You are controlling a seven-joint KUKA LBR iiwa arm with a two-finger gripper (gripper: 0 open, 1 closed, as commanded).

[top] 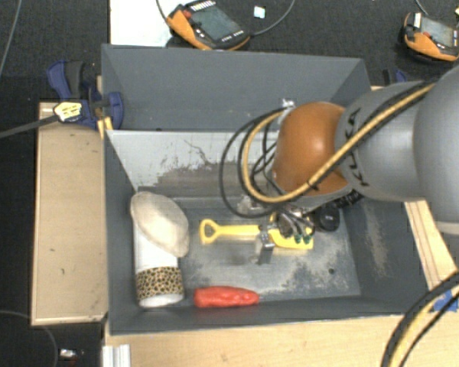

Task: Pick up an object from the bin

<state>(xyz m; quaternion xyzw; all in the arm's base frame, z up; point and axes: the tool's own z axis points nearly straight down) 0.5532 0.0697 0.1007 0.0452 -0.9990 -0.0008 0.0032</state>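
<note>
Camera view: gripper [269,243] over the yellow toy shovel [222,232]; spread or clamped, I cannot tell; straddle the handle squarely.

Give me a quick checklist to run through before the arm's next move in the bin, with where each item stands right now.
1. Gripper is above the yellow shovel in mid-bin: ok.
2. Yellow shovel lies flat on the floor: ok.
3. Shovel is apart from the red piece and the leopard-banded cup: ok.
4. Grip on the shovel is secure: cannot tell, the wrist hides it.
5. Gripper is away from the bin wall: ok.
</note>
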